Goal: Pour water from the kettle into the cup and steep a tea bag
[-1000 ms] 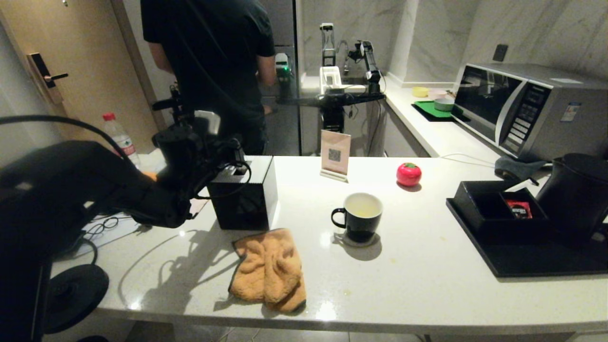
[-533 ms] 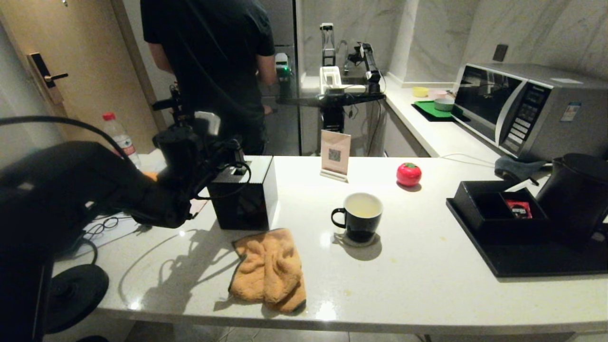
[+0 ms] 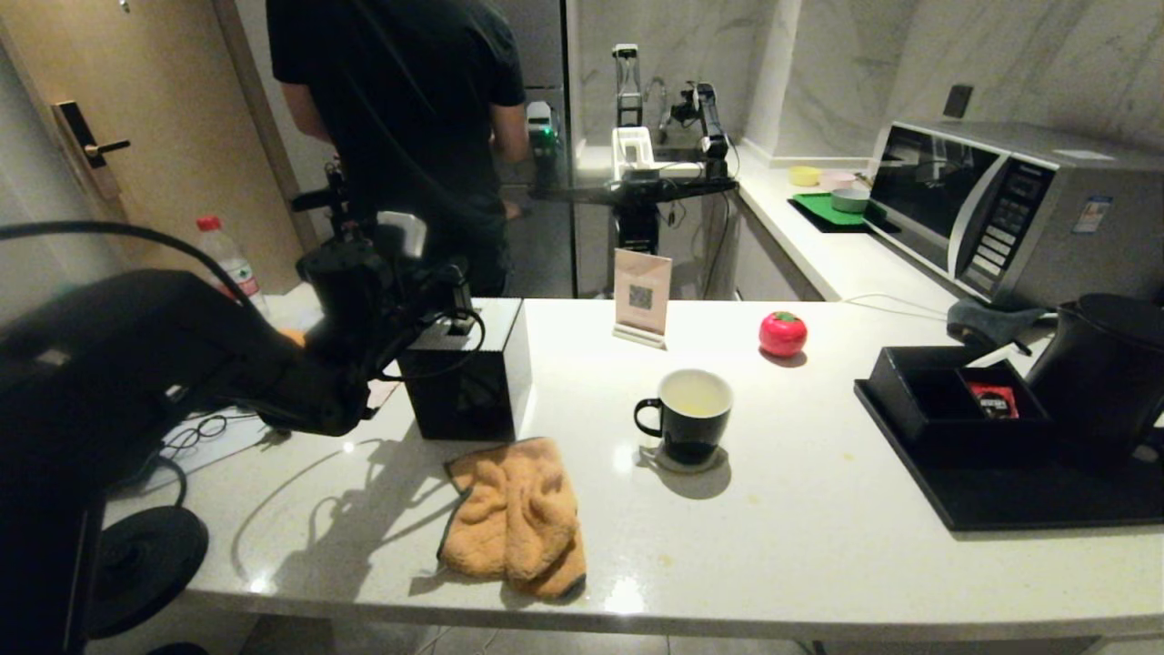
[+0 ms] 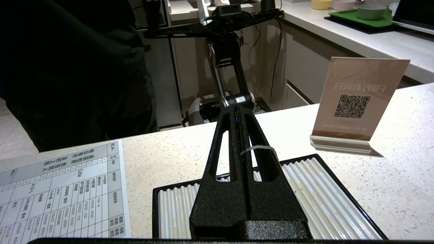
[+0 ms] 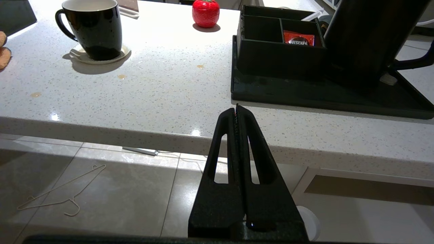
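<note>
The black cup (image 3: 684,417) stands on a coaster mid-counter, with pale yellowish water (image 3: 696,397) in its white inside. At the far right the black kettle (image 3: 1100,373) stands on a black tray (image 3: 1018,505). My left gripper (image 3: 446,291) hovers over the black tissue box (image 3: 473,391). In the left wrist view this gripper (image 4: 237,106) is shut, and a thin pale string (image 4: 259,148) comes out of its seam across one finger. The tea bag's pouch is hidden. My right gripper (image 5: 236,108) is shut and empty, low in front of the counter edge; the cup (image 5: 91,27) and the kettle (image 5: 369,37) also show there.
An orange cloth (image 3: 514,514) lies in front of the tissue box. A QR sign (image 3: 642,296) and a red tomato-shaped thing (image 3: 782,334) stand behind the cup. A red sachet (image 3: 993,400) sits in the tray's organiser. A round kettle base (image 3: 145,564) sits lower left. A person stands behind the counter.
My left gripper has edged slightly to the right above the tissue box. The cup, the kettle and the right arm have not moved.
</note>
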You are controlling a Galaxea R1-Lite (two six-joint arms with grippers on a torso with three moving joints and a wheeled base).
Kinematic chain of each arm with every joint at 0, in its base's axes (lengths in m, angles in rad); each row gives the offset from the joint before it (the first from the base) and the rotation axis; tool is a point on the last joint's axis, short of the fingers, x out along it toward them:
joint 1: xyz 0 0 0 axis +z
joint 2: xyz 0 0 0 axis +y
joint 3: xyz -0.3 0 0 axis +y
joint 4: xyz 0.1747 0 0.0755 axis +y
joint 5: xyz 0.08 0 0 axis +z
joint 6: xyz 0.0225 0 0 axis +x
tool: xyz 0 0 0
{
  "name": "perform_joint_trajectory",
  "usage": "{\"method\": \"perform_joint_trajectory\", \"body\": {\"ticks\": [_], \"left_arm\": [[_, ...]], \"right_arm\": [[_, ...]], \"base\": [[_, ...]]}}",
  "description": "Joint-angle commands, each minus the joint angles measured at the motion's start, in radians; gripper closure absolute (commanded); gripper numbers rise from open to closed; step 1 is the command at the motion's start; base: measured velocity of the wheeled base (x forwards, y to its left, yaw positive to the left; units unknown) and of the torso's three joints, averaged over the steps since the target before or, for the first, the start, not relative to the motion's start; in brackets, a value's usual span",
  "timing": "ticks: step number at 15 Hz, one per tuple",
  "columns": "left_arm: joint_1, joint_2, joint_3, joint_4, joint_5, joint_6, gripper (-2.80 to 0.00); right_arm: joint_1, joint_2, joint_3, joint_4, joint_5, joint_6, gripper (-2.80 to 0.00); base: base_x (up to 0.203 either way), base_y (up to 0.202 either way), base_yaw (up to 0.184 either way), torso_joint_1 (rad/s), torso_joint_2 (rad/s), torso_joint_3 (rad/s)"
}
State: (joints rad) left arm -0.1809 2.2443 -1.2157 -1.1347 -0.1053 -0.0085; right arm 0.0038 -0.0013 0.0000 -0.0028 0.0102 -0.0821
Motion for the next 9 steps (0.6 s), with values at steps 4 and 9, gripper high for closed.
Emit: {"method": "perform_joint_trajectory", "body": {"ticks": [4,9], "left_arm": [[-0.014,0.014,0.006,-0.008,0.0,0.001,0.0],[-0.022,0.018,0.01,-0.01,0.001,0.002,0.0]], "right_arm": [[0.001,0.001,0.0,0.0,0.001,-0.001,0.0],[0.001,0.001,-0.001,0.0,0.001,-0.001,0.0]], "base": [[0.0,0.0,0.0,0.0,0.0,0.0],[0.0,0.0,0.0,0.0,0.0,0.0]]}}
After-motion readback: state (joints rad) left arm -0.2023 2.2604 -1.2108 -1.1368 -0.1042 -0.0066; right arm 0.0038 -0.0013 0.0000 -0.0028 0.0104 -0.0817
